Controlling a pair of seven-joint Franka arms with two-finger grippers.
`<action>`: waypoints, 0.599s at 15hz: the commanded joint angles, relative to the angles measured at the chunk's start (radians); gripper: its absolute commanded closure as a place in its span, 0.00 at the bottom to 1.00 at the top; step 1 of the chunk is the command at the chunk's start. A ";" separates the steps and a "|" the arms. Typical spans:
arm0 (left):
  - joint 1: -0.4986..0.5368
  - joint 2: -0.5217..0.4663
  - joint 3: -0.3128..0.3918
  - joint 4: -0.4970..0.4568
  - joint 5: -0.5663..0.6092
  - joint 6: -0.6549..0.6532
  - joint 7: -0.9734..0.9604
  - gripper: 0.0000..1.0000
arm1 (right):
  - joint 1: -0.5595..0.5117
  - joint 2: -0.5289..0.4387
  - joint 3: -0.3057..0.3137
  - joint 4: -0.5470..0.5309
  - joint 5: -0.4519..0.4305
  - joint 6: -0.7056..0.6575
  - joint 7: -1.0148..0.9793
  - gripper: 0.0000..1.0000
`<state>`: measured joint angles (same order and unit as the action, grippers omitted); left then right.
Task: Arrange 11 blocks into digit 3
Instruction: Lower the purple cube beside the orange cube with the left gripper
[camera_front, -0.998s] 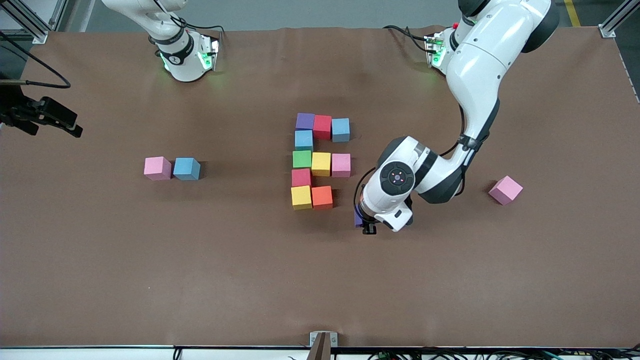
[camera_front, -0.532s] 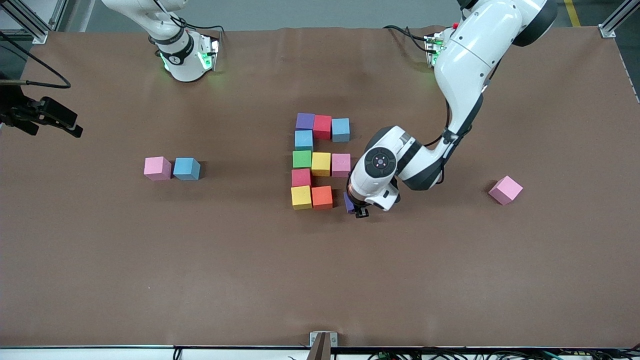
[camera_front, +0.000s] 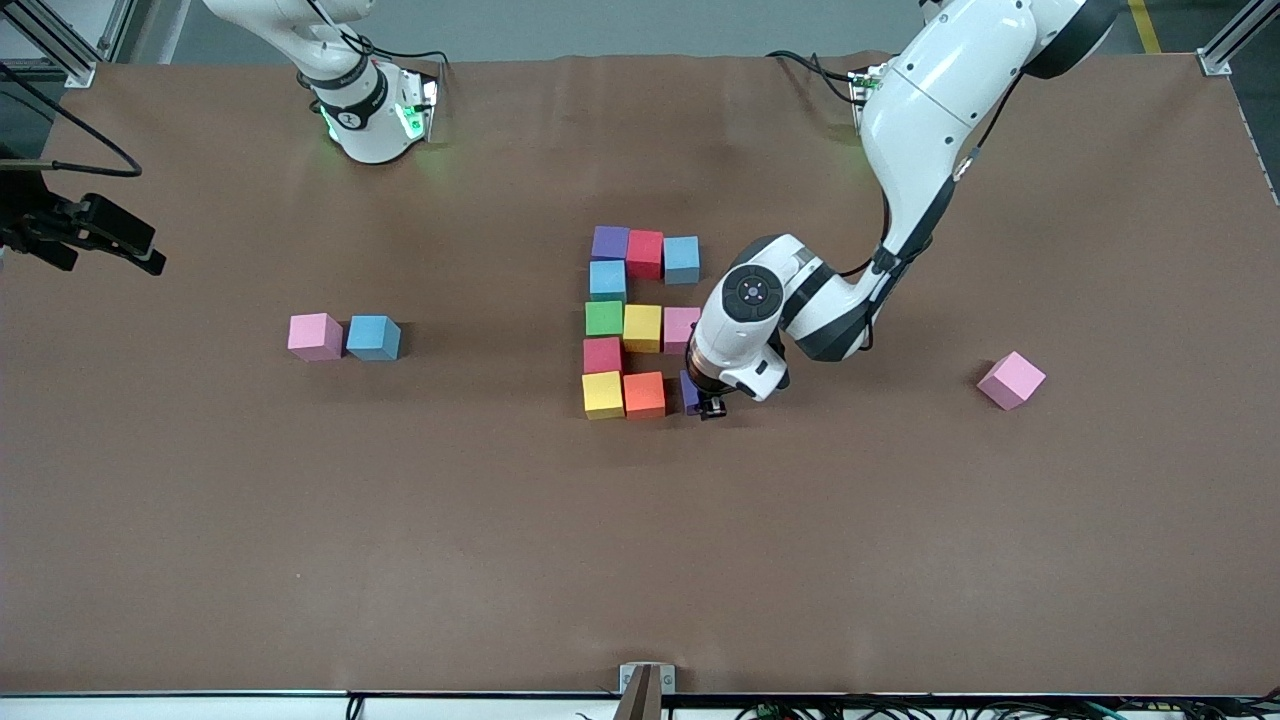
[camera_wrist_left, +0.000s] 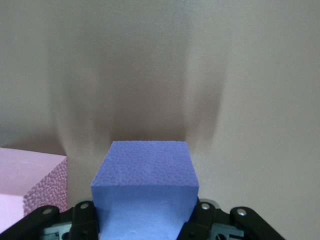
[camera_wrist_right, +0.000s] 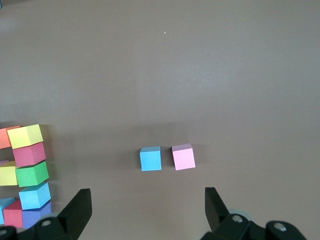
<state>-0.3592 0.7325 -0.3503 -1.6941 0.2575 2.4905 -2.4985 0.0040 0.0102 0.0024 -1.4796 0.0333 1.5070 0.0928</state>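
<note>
My left gripper (camera_front: 703, 403) clamps a pebbly foam purple cube (camera_wrist_left: 145, 182) beside the orange cube (camera_front: 644, 394), mid-bench; my right gripper (camera_wrist_right: 147, 210) waits, spread wide.

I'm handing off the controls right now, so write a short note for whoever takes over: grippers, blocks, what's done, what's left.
Left gripper: shut on the second purple block, low beside the orange block, toward the left arm's end of the table.
Right gripper: open, waiting high over the table, at the left edge of the front view.
Digit 3: ten blocks placed; only the last spot in the nearest row is unfilled.
Spares: a pink block and blue block toward the right arm's end, another pink cube toward the left arm's end.
Left to do: set the purple one against the orange, release, withdraw.
</note>
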 joint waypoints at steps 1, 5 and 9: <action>-0.007 -0.022 0.007 -0.027 0.029 0.037 -0.019 0.89 | -0.002 0.004 0.004 0.008 0.000 -0.002 -0.007 0.00; -0.023 -0.002 0.007 -0.022 0.042 0.065 -0.008 0.89 | -0.002 0.004 0.004 0.008 0.000 -0.002 -0.007 0.00; -0.023 0.008 0.007 -0.021 0.077 0.073 -0.008 0.88 | -0.002 0.004 0.004 0.008 0.000 -0.002 -0.007 0.00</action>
<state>-0.3778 0.7411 -0.3497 -1.7066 0.3122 2.5416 -2.4984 0.0040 0.0102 0.0024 -1.4796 0.0333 1.5070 0.0927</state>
